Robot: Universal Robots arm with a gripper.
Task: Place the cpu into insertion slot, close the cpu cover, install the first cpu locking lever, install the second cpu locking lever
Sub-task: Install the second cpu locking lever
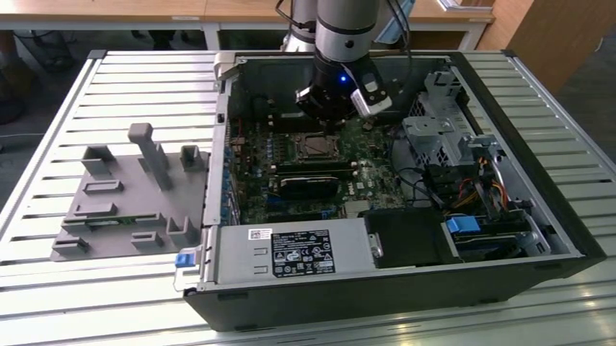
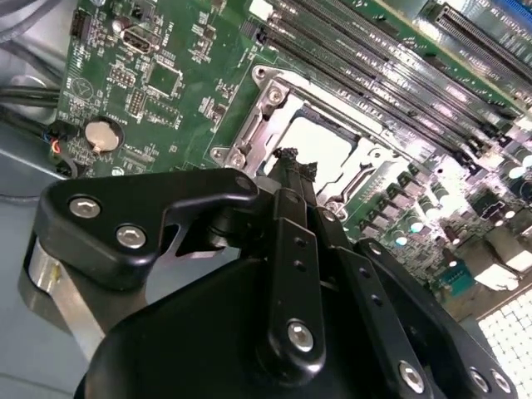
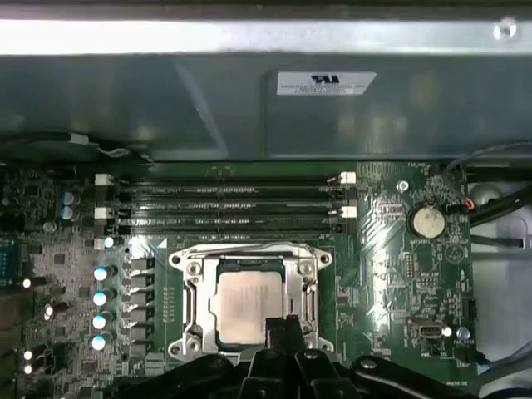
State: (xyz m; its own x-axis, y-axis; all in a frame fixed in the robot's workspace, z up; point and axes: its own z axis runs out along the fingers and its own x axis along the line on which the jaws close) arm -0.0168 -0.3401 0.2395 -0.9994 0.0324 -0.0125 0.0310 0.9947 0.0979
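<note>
Sitting flat in the insertion slot [image 3: 249,303], the cpu [image 3: 243,306] shows its dull silver-grey top through the window of the cpu cover [image 3: 193,301], which lies closed down over it as a thin silver frame. In the second wrist view the chip [image 2: 320,150] glares almost white, framed by the same cover [image 2: 264,116]. In the exterior view the socket [image 1: 313,147] sits near the middle of the green motherboard [image 1: 380,173], just in front of the arm.

The arm [image 1: 345,29] comes straight down into the open computer case [image 1: 539,238], and its gripper [image 1: 332,122] hangs just above the socket's far edge. In both wrist views the black fingertips [image 3: 283,326] [image 2: 293,162] come together in a narrow point over the edge of the cover — pressed closed, with nothing visible between them. Whether the tip touches the metal I cannot tell.

Four long black memory slots [image 3: 224,204] run beside the socket, and a round coin battery [image 3: 426,221] lies further along the board. Outside the case — on the exterior view's left — a grey fixture tray [image 1: 125,209] rests on the slatted white table [image 1: 58,115].
</note>
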